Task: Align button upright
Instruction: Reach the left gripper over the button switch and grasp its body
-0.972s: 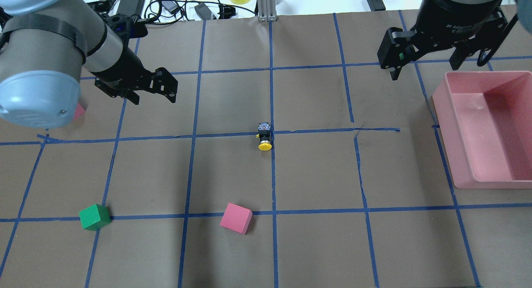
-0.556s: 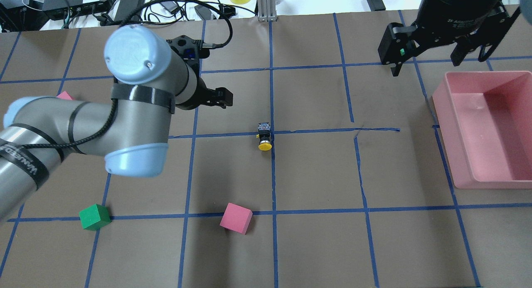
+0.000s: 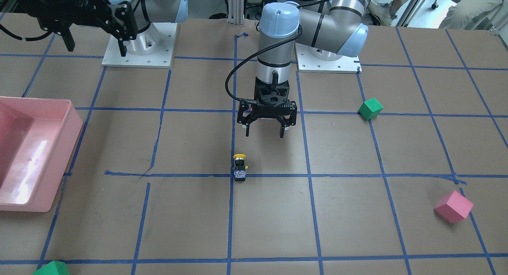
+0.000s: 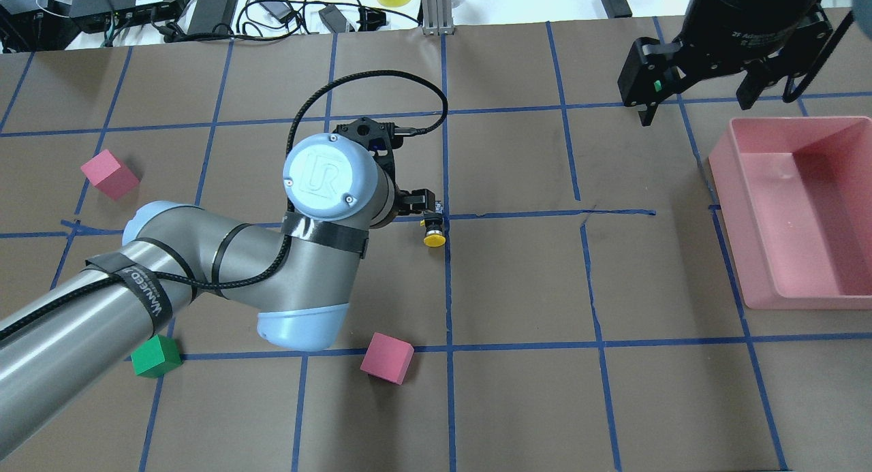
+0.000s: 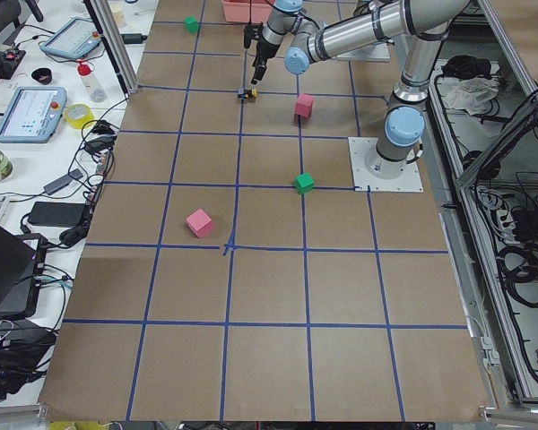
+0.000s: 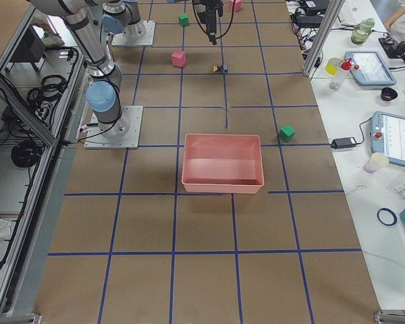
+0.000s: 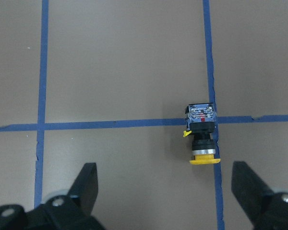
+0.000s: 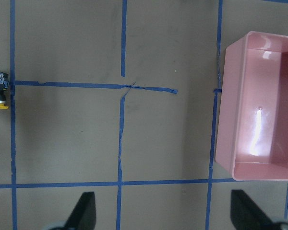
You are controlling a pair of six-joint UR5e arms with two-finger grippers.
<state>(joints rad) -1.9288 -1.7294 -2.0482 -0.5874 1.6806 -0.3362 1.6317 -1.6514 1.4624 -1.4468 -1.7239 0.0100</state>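
Observation:
The button (image 4: 433,230) lies on its side on a blue tape crossing at the table's centre, its yellow cap pointing toward the robot's base. It also shows in the front view (image 3: 239,168) and the left wrist view (image 7: 201,139). My left gripper (image 3: 264,134) hangs open and empty above the table, just on the robot's side of the button and not touching it. In the left wrist view the button sits ahead of the fingers (image 7: 86,187), right of centre. My right gripper (image 4: 695,107) is open and empty, high at the far right.
A pink bin (image 4: 749,254) stands at the right edge. A pink cube (image 4: 387,357) and a green cube (image 4: 155,356) lie near the front, another pink cube (image 4: 109,174) at the left. A further green cube (image 3: 51,269) lies at the far side.
My left arm has swung in from the left to the table's centre, and its gripper now hangs by the button. The button and the right arm have not moved.

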